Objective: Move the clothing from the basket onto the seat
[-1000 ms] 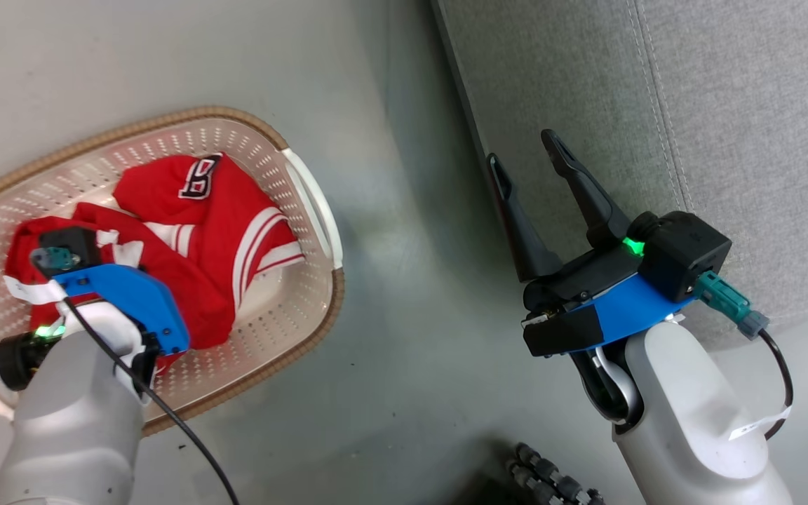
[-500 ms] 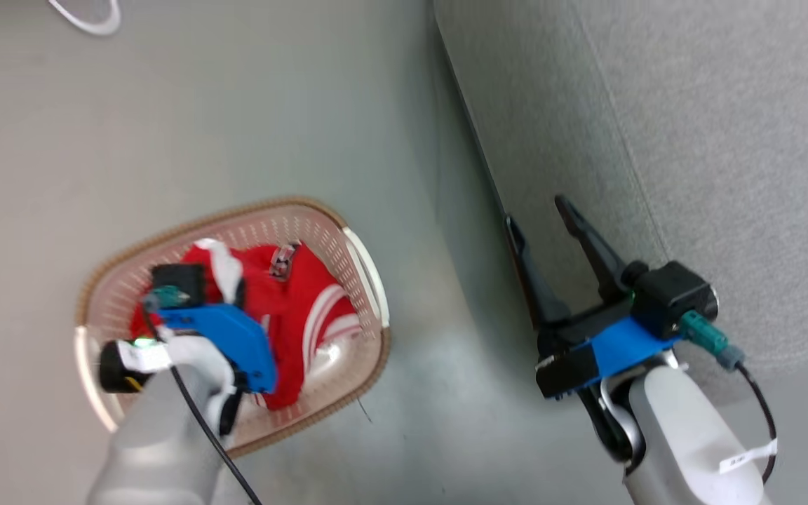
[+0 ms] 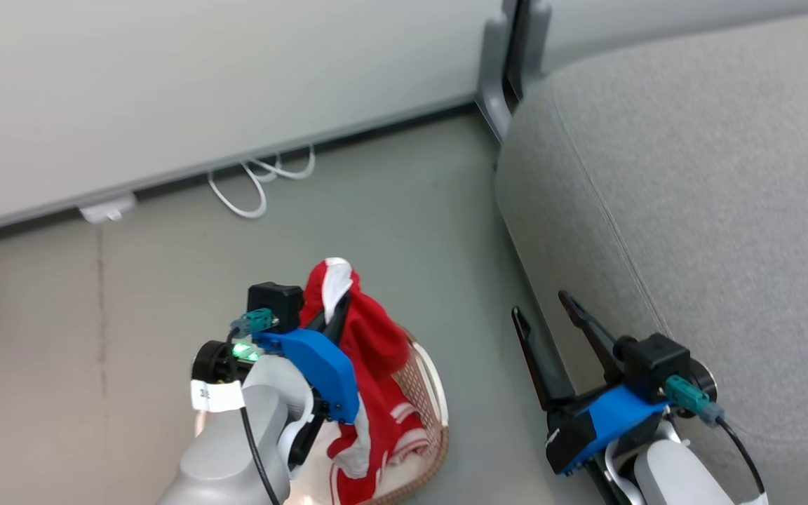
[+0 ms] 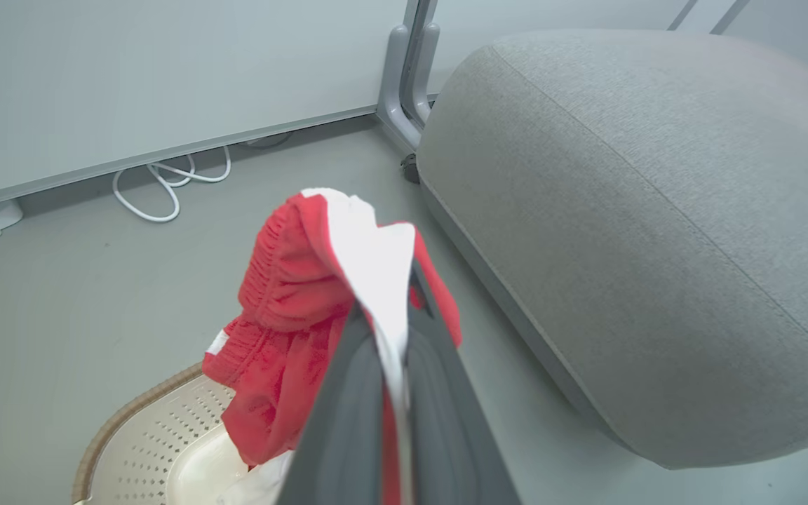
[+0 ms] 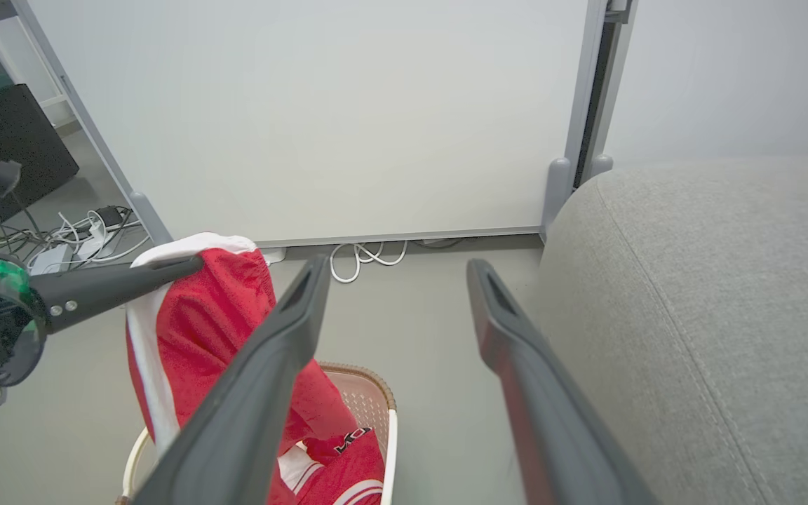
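One soft red white-trimmed garment hung pinched in left gripper, left of grey upholstered seat; right gripper gaped empty.

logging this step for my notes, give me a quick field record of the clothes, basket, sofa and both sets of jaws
left jaws: shut on the red garment
red garment: held up over the basket, lower end hanging into it
second garment: lying in the basket
right jaws: open, holding nothing, beside the sofa cushion
sofa cushion: no clothing on the part in view
white cable: on the floor
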